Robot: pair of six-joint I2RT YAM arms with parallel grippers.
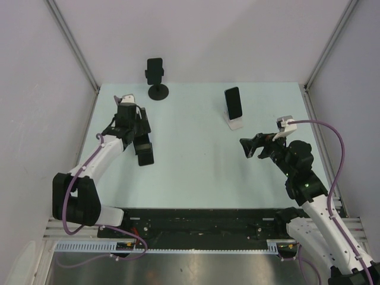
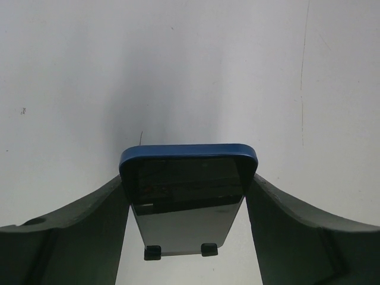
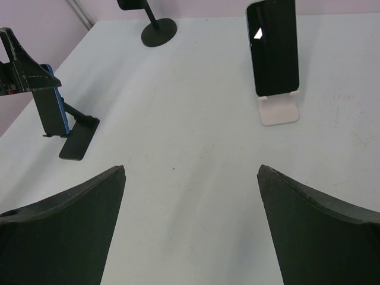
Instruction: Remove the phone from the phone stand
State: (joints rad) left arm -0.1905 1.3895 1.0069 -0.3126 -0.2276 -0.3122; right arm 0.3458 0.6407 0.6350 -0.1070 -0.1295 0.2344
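Note:
A phone in a blue case (image 2: 187,184) rests on a black folding stand (image 3: 77,141) at the left of the table; its lower edge sits in the stand's two black hooks (image 2: 152,252). My left gripper (image 2: 189,178) is shut on the phone's two long sides near its top edge. From the right wrist view the phone (image 3: 54,107) leans on the stand with the left gripper (image 3: 24,65) on it. In the top view the left gripper (image 1: 138,132) is just above the stand (image 1: 145,154). My right gripper (image 3: 191,172) is open and empty at the right (image 1: 252,146).
A second phone (image 1: 234,102) leans on a white stand (image 1: 236,123) at the back right. A third phone sits on a black round-based stand (image 1: 157,76) at the back edge. Grey walls close the table on three sides.

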